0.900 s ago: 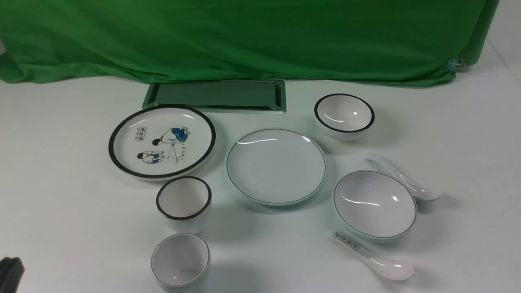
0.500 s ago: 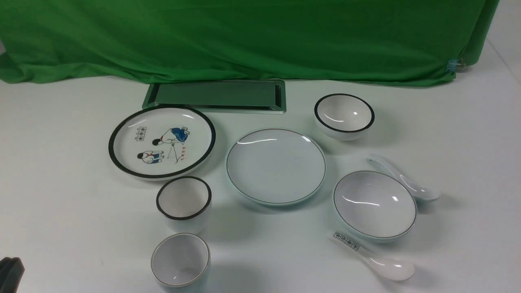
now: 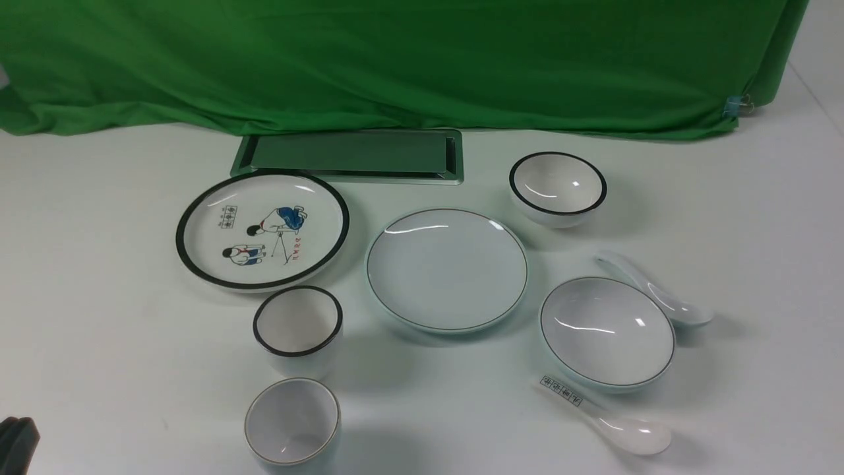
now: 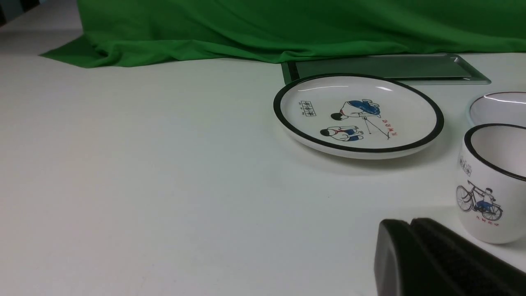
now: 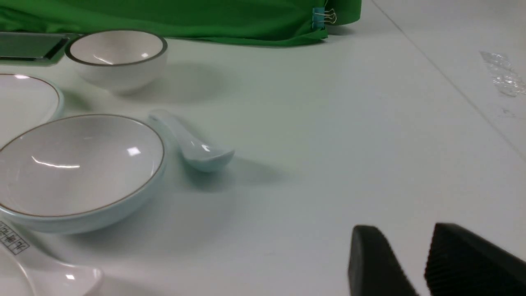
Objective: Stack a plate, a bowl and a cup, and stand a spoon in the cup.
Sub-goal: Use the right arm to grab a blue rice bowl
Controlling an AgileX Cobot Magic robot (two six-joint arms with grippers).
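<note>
The plain plate [image 3: 447, 269] lies at the table's middle. The wide shallow bowl [image 3: 607, 331] sits to its right, nearer me. The plain spoon [image 3: 653, 290] lies just right of the bowl; both also show in the right wrist view: bowl [image 5: 78, 164], spoon [image 5: 193, 144]. The thin-rimmed cup [image 3: 292, 422] stands upright at the front, left of centre. My left gripper [image 4: 411, 224] is shut and empty, low at the front left corner [image 3: 16, 442]. My right gripper [image 5: 404, 234] is open and empty, right of the bowl and spoon, out of the front view.
A black-rimmed cartoon plate [image 3: 262, 229] lies left of the plain plate, and a black-rimmed cup [image 3: 298, 328] stands in front of it. A black-rimmed bowl [image 3: 558, 188] sits at the back right. A spoon with printed characters [image 3: 606, 422] lies in front of the shallow bowl. A metal tray [image 3: 349, 155] and green cloth [image 3: 395, 59] lie behind.
</note>
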